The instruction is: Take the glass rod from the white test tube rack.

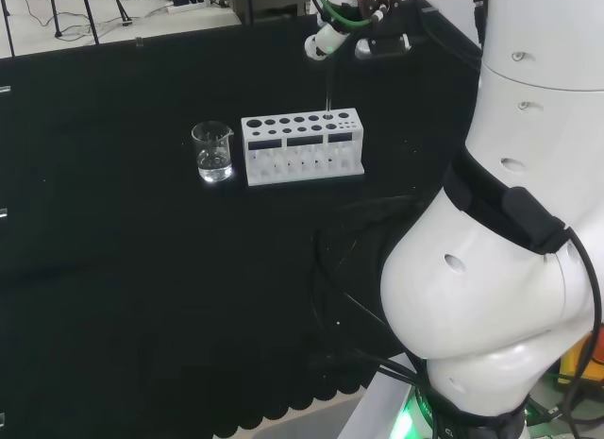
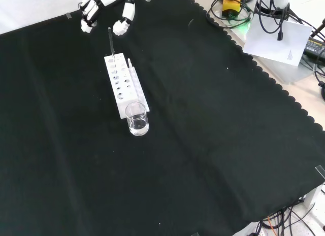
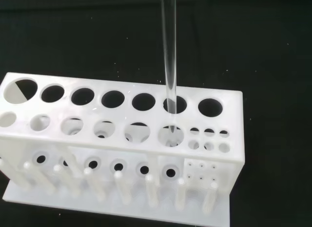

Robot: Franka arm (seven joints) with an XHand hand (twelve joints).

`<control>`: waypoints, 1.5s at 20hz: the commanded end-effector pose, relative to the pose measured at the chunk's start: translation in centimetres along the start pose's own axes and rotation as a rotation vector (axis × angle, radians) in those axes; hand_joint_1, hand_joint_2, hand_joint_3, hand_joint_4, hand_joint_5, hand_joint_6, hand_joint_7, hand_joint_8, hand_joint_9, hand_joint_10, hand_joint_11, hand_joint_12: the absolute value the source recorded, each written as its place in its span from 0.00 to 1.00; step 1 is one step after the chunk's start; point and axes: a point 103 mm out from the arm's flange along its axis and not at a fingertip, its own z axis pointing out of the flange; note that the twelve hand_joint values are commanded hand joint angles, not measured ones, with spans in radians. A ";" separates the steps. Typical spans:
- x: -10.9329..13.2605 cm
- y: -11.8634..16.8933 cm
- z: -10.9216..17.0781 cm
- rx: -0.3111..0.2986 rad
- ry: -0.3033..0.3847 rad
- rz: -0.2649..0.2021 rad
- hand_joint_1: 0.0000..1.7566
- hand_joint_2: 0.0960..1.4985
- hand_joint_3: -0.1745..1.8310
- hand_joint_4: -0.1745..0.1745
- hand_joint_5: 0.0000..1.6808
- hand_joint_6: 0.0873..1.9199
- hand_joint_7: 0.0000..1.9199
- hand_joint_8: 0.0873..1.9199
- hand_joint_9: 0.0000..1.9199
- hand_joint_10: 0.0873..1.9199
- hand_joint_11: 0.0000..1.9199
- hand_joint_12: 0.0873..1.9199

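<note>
Even overhead light; black cloth (image 2: pixel 203 144) absorbs shadows, white rack (image 3: pixel 122 154) bright, faint beaker (image 1: pixel 213 152) glints

Hand (image 2: pixel 109 7) high at front view's top, fingers curled downward.

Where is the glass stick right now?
The glass rod stands upright in a hole of the white test tube rack, at the rack's end away from the beaker. In the front view the hand hovers just above it.
</note>
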 end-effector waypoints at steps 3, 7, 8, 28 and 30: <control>-0.6 0.3 1.1 -0.019 0.033 -0.058 0.37 0.54 0.39 0.00 0.27 0.07 0.35 0.49 0.41 0.48 0.23 0.70; -0.4 0.3 1.0 -0.026 0.008 -0.048 0.42 0.53 0.41 0.00 0.24 0.29 0.43 0.49 0.50 0.49 0.33 0.67; -0.3 0.5 1.1 -0.026 0.003 -0.046 0.44 0.53 0.41 0.00 0.25 0.33 0.45 0.49 0.52 0.49 0.36 0.66; 1.9 1.5 1.8 -0.064 -0.049 -0.063 0.64 0.64 0.26 0.00 0.51 0.57 0.64 0.54 0.79 0.53 0.86 0.42; 2.0 1.6 1.7 -0.068 -0.043 -0.061 0.65 0.67 0.20 0.00 0.54 0.56 0.65 0.55 0.82 0.52 0.90 0.39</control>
